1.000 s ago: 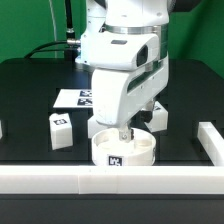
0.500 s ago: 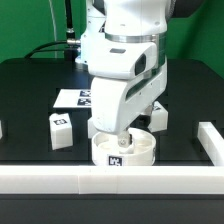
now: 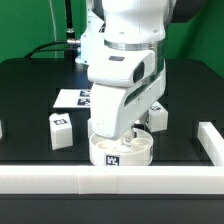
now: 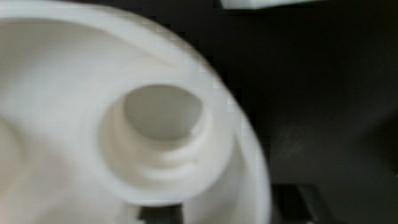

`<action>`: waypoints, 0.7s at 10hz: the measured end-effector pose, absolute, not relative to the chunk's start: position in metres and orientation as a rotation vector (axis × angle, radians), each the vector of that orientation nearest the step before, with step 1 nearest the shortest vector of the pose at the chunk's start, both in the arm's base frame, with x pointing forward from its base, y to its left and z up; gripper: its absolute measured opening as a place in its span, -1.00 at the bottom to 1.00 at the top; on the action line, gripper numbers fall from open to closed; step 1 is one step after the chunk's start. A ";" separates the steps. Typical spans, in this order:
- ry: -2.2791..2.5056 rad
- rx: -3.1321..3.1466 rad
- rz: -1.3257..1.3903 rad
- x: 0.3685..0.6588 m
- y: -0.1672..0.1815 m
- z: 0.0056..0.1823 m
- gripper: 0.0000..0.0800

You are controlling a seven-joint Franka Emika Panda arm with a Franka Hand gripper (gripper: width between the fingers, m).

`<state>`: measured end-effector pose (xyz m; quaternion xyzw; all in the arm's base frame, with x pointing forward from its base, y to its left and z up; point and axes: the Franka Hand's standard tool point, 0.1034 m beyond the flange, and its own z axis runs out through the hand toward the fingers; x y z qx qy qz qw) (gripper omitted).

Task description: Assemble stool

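The seat (image 3: 135, 150), a short round white disc with its open, hollowed face up, is seen on the black table (image 3: 30, 90) just behind the front border rail (image 3: 110, 178). In the wrist view the seat (image 4: 71, 120) fills the picture at close range, and one round leg socket (image 4: 164, 112) is shown in its floor. The gripper (image 3: 120, 135) is lowered straight onto it from above, at the rim's far side. The fingertips are seen inside the wall. The claw is part-way closed, still closing and not yet pinching that wall. The disc's axis is upright, so any lift or turn would be made from directly overhead. Three legs are left loose: one (image 3: 61, 130) at the exterior view's left, one (image 3: 160, 116) at its right, one partly hidden behind the seat. The marker board (image 3: 75, 98) lies behind.
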<state>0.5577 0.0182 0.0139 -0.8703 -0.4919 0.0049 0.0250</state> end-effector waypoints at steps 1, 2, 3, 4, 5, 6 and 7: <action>-1.521 -2.691 0.015 0.558 0.018 0.014 -0.74; -1.521 -2.692 0.015 0.558 0.018 0.014 -0.74; -1.522 -2.693 0.011 0.559 0.018 0.015 -0.92; -1.522 -2.693 0.011 0.559 0.018 0.015 -0.92; -1.522 -2.693 0.011 0.559 0.018 0.015 -0.92; -1.522 -2.693 0.011 0.559 0.018 0.015 -0.92; -1.522 -2.693 0.011 0.559 0.018 0.015 -0.92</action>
